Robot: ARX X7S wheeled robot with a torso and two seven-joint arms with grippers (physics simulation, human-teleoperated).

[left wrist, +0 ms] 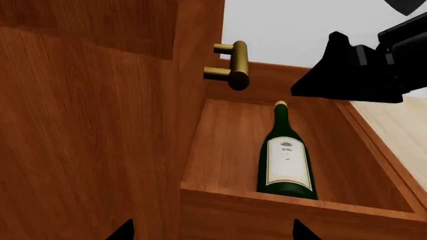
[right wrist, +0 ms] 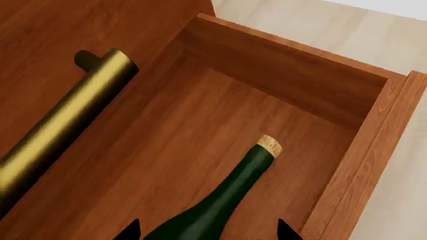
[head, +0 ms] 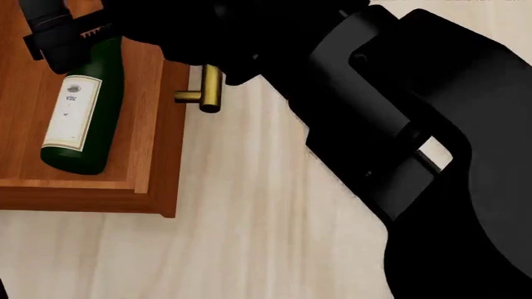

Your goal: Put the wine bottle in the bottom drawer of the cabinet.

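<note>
Bottom drawer [head: 158, 124] open; wine bottle [head: 83, 118] flat inside.

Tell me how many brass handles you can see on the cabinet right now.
2. One handle sticks out from the front of the open bottom drawer, which holds the wine bottle. Another handle sits on a drawer front above it. More may be out of view.

A big black arm [head: 399, 124] runs from the head view's lower right to its upper left, ending in the right claw [head: 62, 37] at the top-left corner. Both wrist views show claw fingertips [right wrist: 130, 231] spread at the lower edge.
</note>
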